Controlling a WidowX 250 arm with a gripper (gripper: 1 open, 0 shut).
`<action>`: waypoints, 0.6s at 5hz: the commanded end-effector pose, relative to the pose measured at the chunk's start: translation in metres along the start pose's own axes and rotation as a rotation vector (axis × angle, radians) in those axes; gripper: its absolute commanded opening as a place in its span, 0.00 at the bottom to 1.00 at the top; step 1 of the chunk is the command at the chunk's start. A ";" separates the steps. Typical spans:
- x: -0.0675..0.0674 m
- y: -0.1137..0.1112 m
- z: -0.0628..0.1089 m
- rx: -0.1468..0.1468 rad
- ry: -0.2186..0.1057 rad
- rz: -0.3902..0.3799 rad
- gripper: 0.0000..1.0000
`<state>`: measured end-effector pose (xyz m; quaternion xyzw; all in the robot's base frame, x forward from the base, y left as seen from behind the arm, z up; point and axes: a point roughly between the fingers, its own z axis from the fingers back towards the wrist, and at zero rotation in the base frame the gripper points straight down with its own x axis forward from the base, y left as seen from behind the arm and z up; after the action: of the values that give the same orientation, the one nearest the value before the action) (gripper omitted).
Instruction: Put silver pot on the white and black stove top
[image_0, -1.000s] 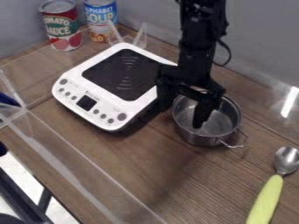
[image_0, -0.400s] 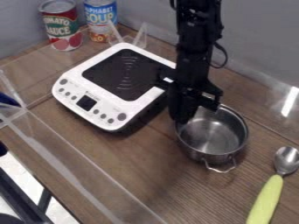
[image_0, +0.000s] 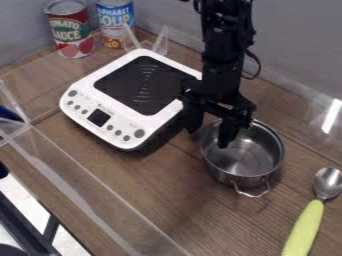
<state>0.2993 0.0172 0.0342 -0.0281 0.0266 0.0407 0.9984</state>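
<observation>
At the far left edge a clear plastic panel (image_0: 27, 150) with a bit of blue behind it fences the wooden table (image_0: 147, 200), whose surface is a brown plank grain. Behind, against the grey wall, stand two cans (image_0: 91, 25) with printed paper labels, one red and white, one blue.

Next comes the white and black stove top (image_0: 131, 95): a flat square slab of white plastic with rounded corners, a glossy black glass plate on top marked with pale rings, and a row of small round buttons and a dark display along its front edge. Nothing rests on it.

Just to its right the black arm comes straight down and ends in the gripper (image_0: 218, 128). Its two dark fingers (image_0: 238, 130) stand visibly parted, about half spread, and straddle the far-left part of the rim of the silver pot (image_0: 245, 158), one finger outside the wall and one reaching into the bowl. Whether the fingers press on the rim cannot be told.

The pot sits on the table, beside the stove's right corner and not on it. It is round, shallow, of shiny steel, with a thin wire loop handle at its front.

At the far right lies a spoon (image_0: 315, 205), silver bowl and yellow-green handle, well clear of the pot.
</observation>
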 end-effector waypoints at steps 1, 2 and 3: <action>0.003 0.001 0.018 -0.008 -0.054 0.001 0.00; 0.004 -0.001 0.021 -0.012 -0.076 -0.008 1.00; 0.006 -0.003 0.023 -0.016 -0.096 -0.018 1.00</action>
<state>0.3002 0.0150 0.0349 -0.0350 0.0165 0.0326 0.9987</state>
